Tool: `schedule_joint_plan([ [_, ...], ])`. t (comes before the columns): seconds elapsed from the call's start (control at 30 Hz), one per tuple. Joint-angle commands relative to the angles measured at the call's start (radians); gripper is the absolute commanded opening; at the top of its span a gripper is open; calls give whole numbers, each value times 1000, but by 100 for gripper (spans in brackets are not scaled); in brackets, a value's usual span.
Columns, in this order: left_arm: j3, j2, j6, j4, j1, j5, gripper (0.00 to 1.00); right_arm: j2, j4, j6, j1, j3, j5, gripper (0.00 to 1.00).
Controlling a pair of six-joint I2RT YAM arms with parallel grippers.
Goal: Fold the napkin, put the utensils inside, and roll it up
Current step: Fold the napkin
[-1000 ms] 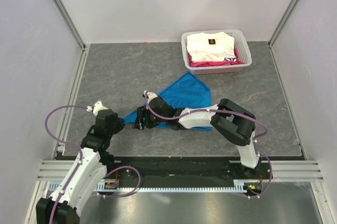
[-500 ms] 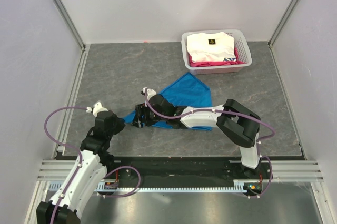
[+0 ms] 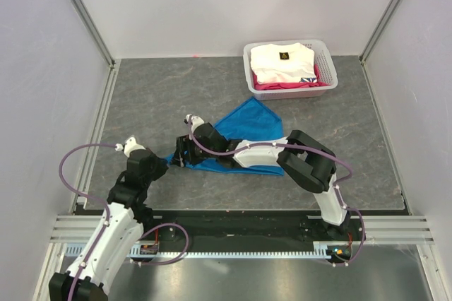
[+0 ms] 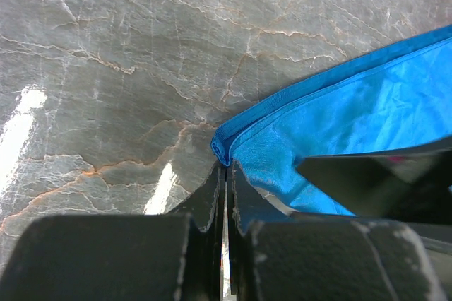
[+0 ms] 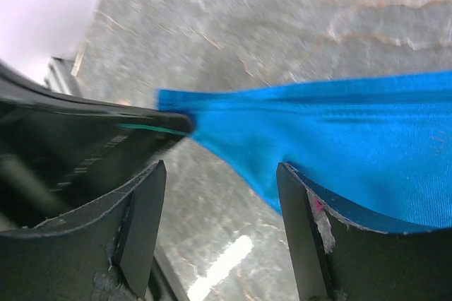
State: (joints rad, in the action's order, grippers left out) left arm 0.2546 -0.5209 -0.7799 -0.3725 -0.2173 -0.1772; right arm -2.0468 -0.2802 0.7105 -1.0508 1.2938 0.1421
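left hand (image 4: pixel 224 172): jaws pressed together with no gap, pinching the left tip of the napkin (image 3: pixel 251 128); it sits low over the near left part of the bench (image 3: pixel 155 96).
napkin tip: a folded, hemmed corner caught right at the left hand's fingertips; from the right wrist view the cloth runs taut out of that grip.
right hand (image 5: pixel 220 174): jaws spread wide, holding nothing; it hovers just beside the left hand, over the napkin's left end. The blue edge crosses the gap between its fingers; whether they touch the cloth cannot be told.
napkin: bright blue, folded into a triangle, in the middle of the bench; its long edge runs from the pinched tip rightwards under the right arm, and its peak points to the back.
basket (image 3: pixel 248 68): white, at the back right of the bench, right by the napkin's peak.
clothes (image 3: pixel 282 61): folded white on pink, inside the basket.
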Motion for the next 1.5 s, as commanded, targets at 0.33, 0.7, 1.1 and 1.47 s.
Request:
schedule_joint_plan([
  [0.33, -9, 22, 25, 30, 6, 5, 2, -35, -68, 30, -2, -5, 48, 72],
  [0.7, -12, 36, 27, 32, 6, 8, 2, 19, -51, 30, 31, -40, 19, 72],
  [1.1, -15, 42, 41, 40, 6, 22, 2, -12, -70, 44, 34, -100, 34, 72],
  [1.47, -40, 41, 96, 162, 4, 174, 2, 120, -19, 18, 77, -113, 22, 73],
])
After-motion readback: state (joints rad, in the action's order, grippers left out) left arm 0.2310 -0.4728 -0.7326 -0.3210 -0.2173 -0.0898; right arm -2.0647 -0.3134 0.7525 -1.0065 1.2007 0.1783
